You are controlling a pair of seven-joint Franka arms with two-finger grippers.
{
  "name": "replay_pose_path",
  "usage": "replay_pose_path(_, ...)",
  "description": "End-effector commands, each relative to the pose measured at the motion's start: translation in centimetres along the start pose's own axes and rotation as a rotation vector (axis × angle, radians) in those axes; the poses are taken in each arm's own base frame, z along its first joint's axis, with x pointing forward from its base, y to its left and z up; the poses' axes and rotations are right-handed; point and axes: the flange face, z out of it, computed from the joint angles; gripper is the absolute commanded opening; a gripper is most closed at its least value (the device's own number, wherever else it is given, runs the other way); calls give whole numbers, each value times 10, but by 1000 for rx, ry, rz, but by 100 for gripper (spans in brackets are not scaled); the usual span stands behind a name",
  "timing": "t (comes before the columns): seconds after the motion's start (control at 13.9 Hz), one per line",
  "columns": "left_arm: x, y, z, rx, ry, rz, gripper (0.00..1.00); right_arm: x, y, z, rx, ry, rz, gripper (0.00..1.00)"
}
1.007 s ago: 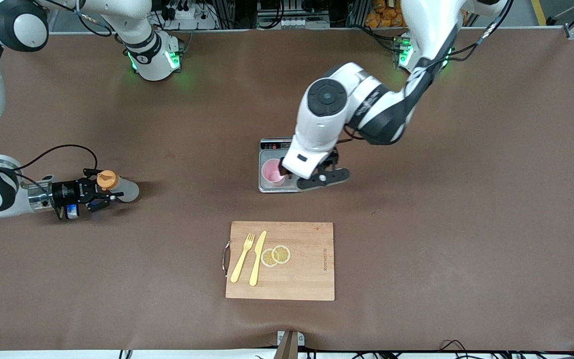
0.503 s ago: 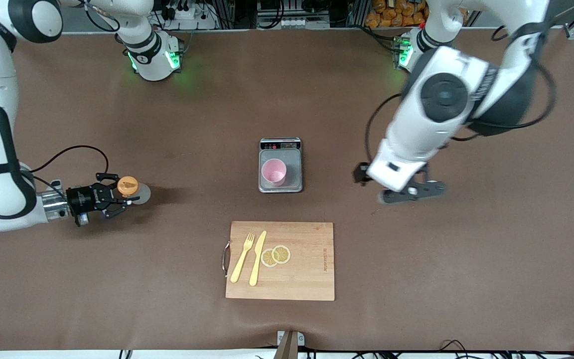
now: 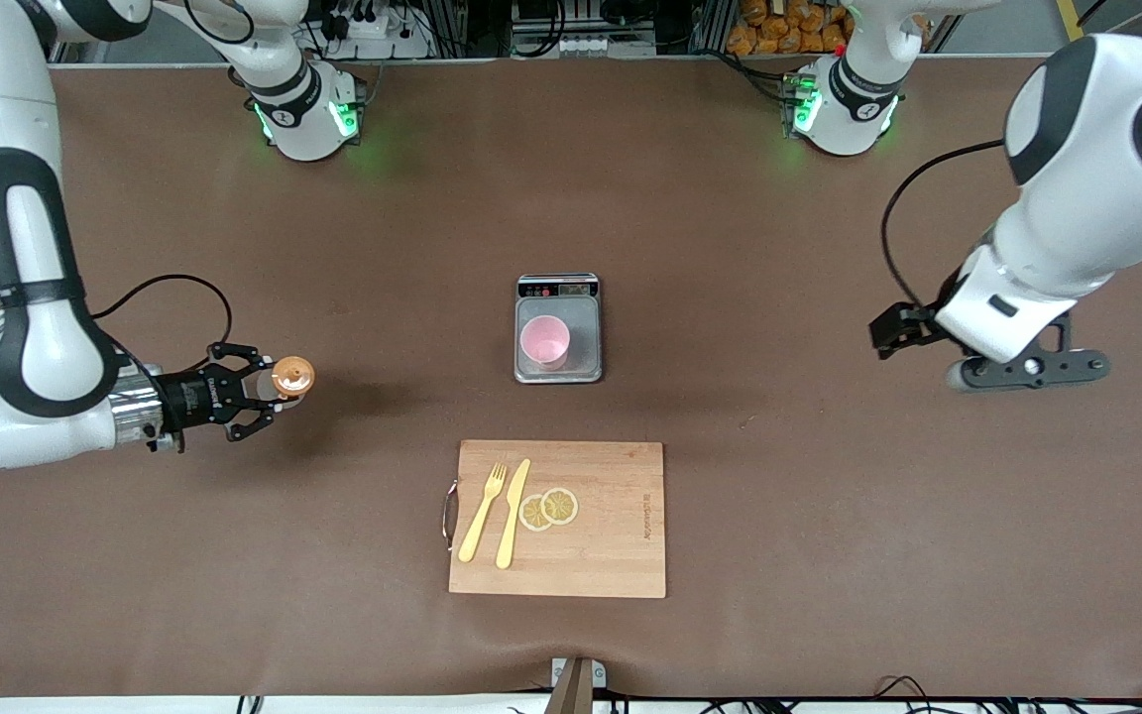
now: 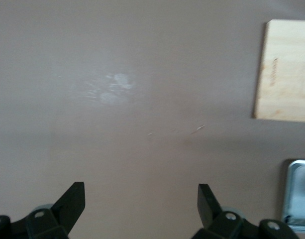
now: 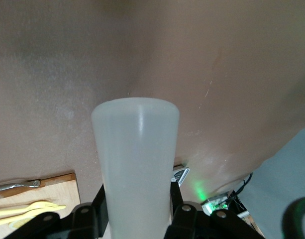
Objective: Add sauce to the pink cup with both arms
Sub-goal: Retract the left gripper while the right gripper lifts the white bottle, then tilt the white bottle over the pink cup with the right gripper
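Observation:
The pink cup point(image 3: 544, 342) stands upright on a small scale point(image 3: 586, 342) in the middle of the table. My right gripper point(image 3: 272, 388) is shut on the sauce bottle point(image 3: 290, 378), whose orange cap faces up. It holds the bottle over bare table toward the right arm's end, apart from the cup. In the right wrist view the whitish bottle body point(image 5: 136, 164) sits between the fingers point(image 5: 95, 214). My left gripper point(image 3: 1027, 369) is open and empty over bare table toward the left arm's end. Its wrist view shows the gripper point(image 4: 141, 191) wide open.
A wooden cutting board point(image 3: 601, 526) lies nearer to the camera than the scale. It carries a yellow fork point(image 3: 483, 511), a yellow knife point(image 3: 513, 512) and lemon slices point(image 3: 549, 508). The board's corner point(image 4: 286, 74) and the scale's corner point(image 4: 297, 194) show in the left wrist view.
My left gripper has let go of the cup and swung away toward the left arm's end. My right gripper has begun to tip the bottle and carried it a little toward the scale.

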Motion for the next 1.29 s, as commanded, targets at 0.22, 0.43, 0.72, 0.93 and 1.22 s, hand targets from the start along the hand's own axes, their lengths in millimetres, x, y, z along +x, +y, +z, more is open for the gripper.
replay_pose_path(0.22, -49, -42, -44, 2, 4, 116, 100, -111, 9, 32, 7, 243, 133, 46)
replay_pose_path(0.43, -52, -47, -57, -17, -5, 103, 100, -149, 7, 60, 20, 288, 169, 46)
replay_pose_path(0.72, -59, -41, -74, -64, -45, 94, 100, -186, 10, 98, 22, 367, 203, 46)
replay_pose_path(0.93, -60, -43, -84, -57, -30, 104, 100, -210, 11, 121, 46, 412, 247, 46)
replay_pose_path(1.22, -63, -44, -82, -49, -55, 114, 100, -229, 16, 148, 63, 494, 275, 46)
